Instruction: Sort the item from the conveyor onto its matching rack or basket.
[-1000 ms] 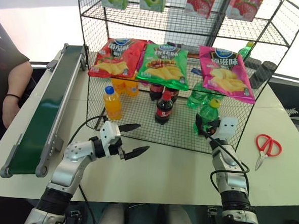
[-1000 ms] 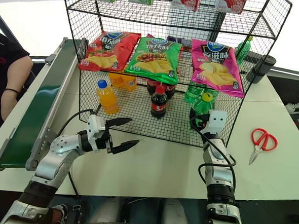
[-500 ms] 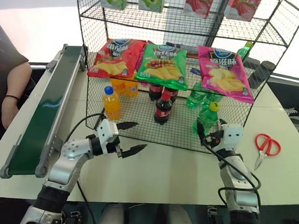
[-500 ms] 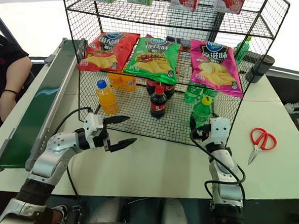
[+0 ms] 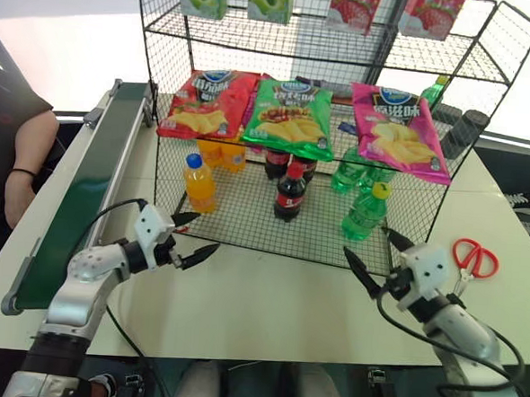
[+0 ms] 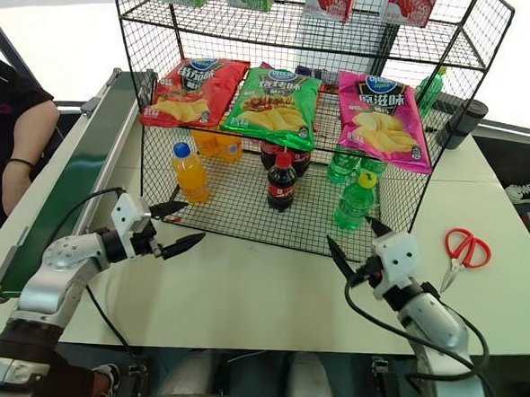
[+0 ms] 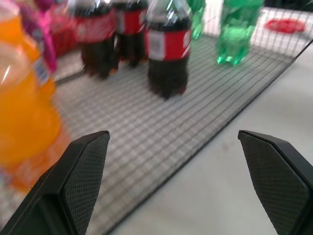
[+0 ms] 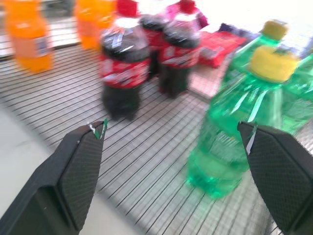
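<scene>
Nearest the camera, both arms hang over the white counter (image 5: 268, 298) with nothing in them: the left claw (image 5: 193, 237) has its two black fingers spread wide and points toward the basket's front edge, and the right claw (image 5: 370, 250) is likewise wide open, just short of the wire, its ribbed finger pads (image 8: 80, 169) framing the green soda bottle (image 8: 234, 122) in the right wrist view. That bottle (image 5: 365, 213) stands upright on the rack's lowest tier, at the right end near the front, free of either claw (so the sorting looks essentially finished, with the hands clear of it). Its spot makes sense: other green bottles (image 5: 348, 170) stand just behind it, the cola bottle (image 5: 289, 193) with its red cap heads the dark drinks in the middle, and the orange-drink bottle (image 5: 198, 182) heads the left group, one column per flavour. The bottle is translucent, ridged plastic with a yellow screw cap; the rack (image 5: 164, 84) is thin black wire mesh, see-through and rigid. Above, glossy crisp bags (image 5: 292, 116) lie slanted on the next tier. To the left, the dark green conveyor (image 5: 85, 196) runs in its grey metal frame, and red-handled scissors (image 5: 471, 261) lie on the counter to the right.
</scene>
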